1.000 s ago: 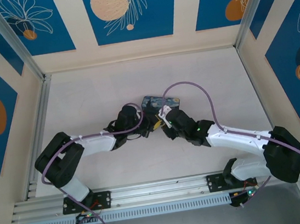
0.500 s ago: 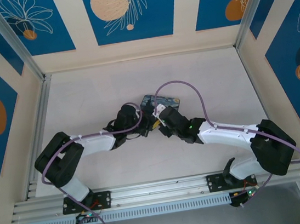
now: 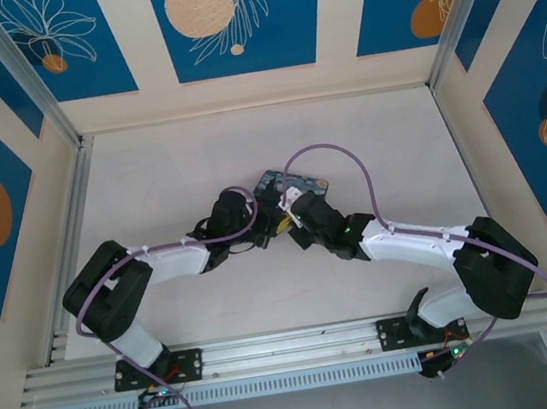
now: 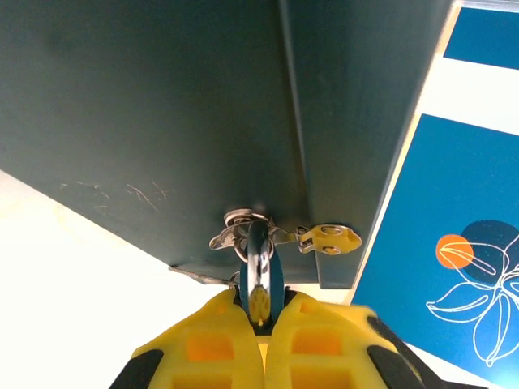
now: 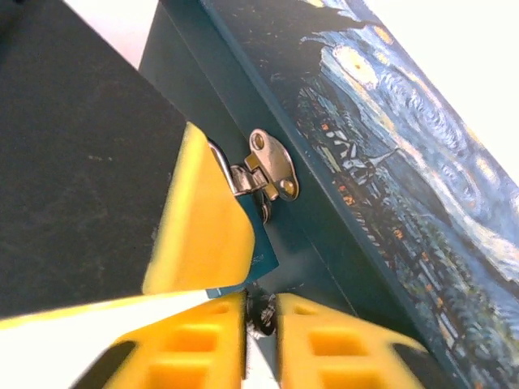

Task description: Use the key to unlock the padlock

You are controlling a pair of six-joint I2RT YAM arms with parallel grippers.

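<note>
The left claw (image 4: 259, 306) is pinched tight on the padlock (image 4: 259, 271), which hangs from the hasp (image 5: 272, 166) of the tin (image 4: 162, 121). The right claw (image 5: 259, 306), nearly closed, nips the key (image 5: 261, 318) just below. These 2 pieces look small, stiff and slippery, so I would grip the key's head.

One painted tin (image 5: 389, 154); one hasp (image 5: 272, 166) on it; one padlock (image 4: 259, 274); one small key (image 5: 260, 318); two grippers, the left gripper (image 4: 261, 318) and the right gripper (image 5: 261, 301).

Cream walls (image 3: 141, 40) carry blue floral panels (image 3: 266, 29) across the frame's top. Below, a pale worktop (image 3: 148, 171) lies evenly lit.
</note>
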